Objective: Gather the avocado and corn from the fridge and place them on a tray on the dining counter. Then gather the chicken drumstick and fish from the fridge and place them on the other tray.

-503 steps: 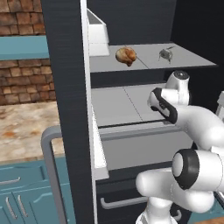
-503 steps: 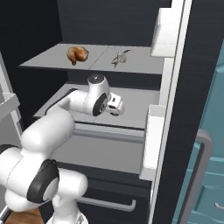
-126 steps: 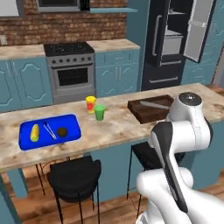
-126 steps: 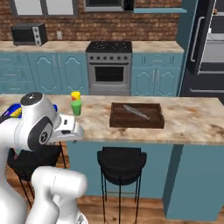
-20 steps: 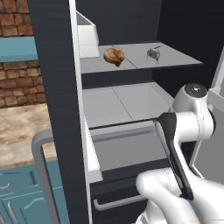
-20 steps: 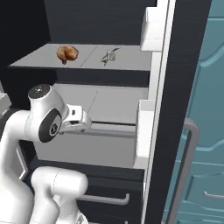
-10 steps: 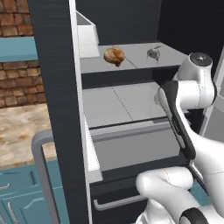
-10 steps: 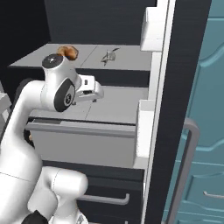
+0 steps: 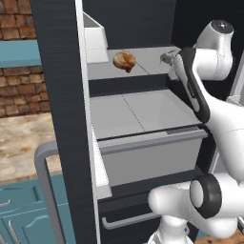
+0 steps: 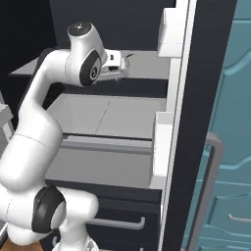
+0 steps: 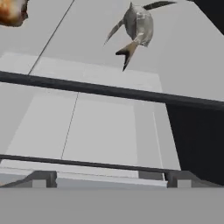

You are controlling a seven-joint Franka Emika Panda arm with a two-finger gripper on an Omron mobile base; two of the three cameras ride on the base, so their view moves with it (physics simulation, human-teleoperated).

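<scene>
The fridge [image 9: 57,95] stands open, its pale shelf [image 9: 147,62] carrying the drumstick [image 9: 124,61] and, further right on that shelf, the fish [image 11: 138,24]. The gripper [image 10: 126,62] hangs level with the shelf's front edge, fingers [image 11: 41,178] spread wide and empty. The fish lies just ahead of them, slightly right, tail pointing back toward the fingers, its long axis roughly along the reach.

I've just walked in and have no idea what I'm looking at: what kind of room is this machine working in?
It looks like a home kitchen. An open fridge holds a chicken drumstick and a fish on a shelf, with teal cabinets, a stone counter and a brick wall beside it.
</scene>
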